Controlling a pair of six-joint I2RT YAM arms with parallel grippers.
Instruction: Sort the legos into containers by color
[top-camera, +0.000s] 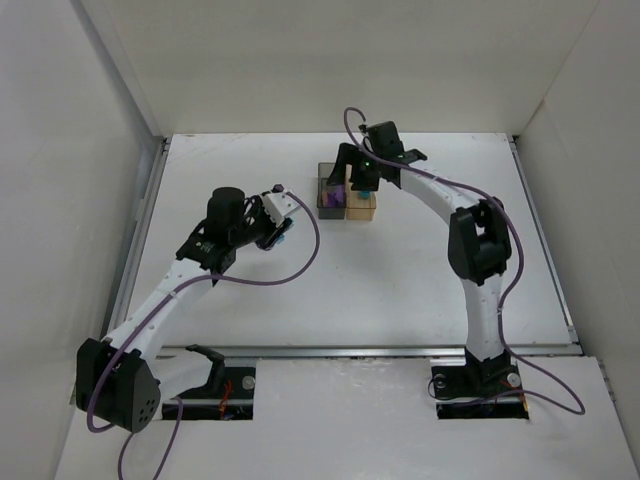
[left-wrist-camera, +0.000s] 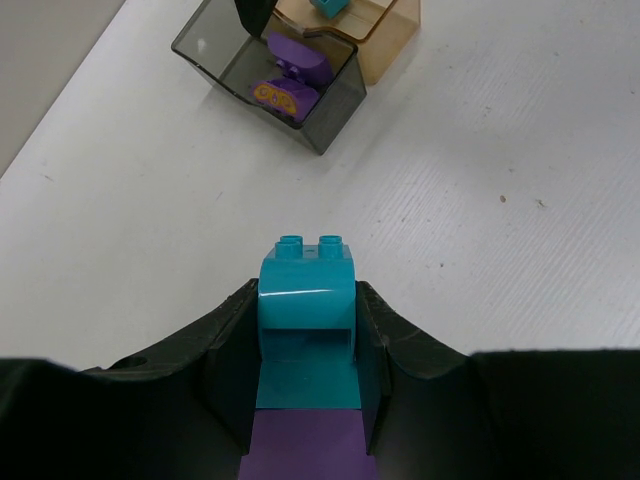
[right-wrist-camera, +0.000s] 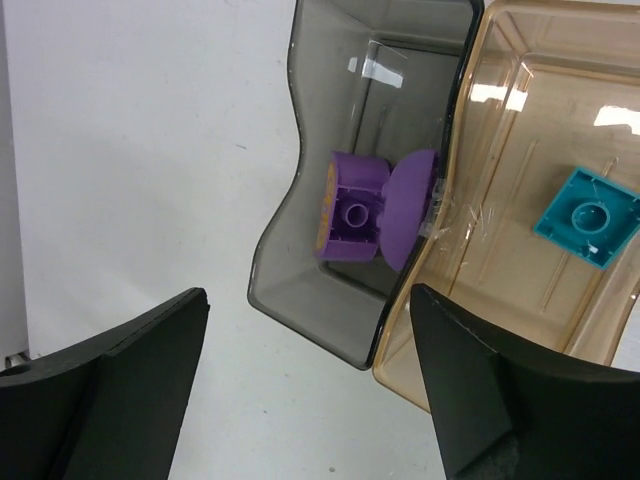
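My left gripper (top-camera: 282, 228) is shut on a teal lego (left-wrist-camera: 305, 290), held above the white table to the left of the containers. A purple piece (left-wrist-camera: 305, 450) shows behind the teal lego between the fingers. The dark grey container (top-camera: 327, 195) and the amber container (top-camera: 362, 207) stand side by side at the back middle. Purple legos (right-wrist-camera: 352, 205) lie in the grey container (right-wrist-camera: 320, 300). A teal lego (right-wrist-camera: 588, 215) lies in the amber container (right-wrist-camera: 510, 150). My right gripper (top-camera: 360, 180) hovers over the containers, open and empty (right-wrist-camera: 310, 330).
White walls enclose the table (top-camera: 400, 280) on the left, back and right. A metal rail (top-camera: 360, 350) runs along the near edge in front of the arm bases. Purple cables (top-camera: 300, 260) hang from both arms.
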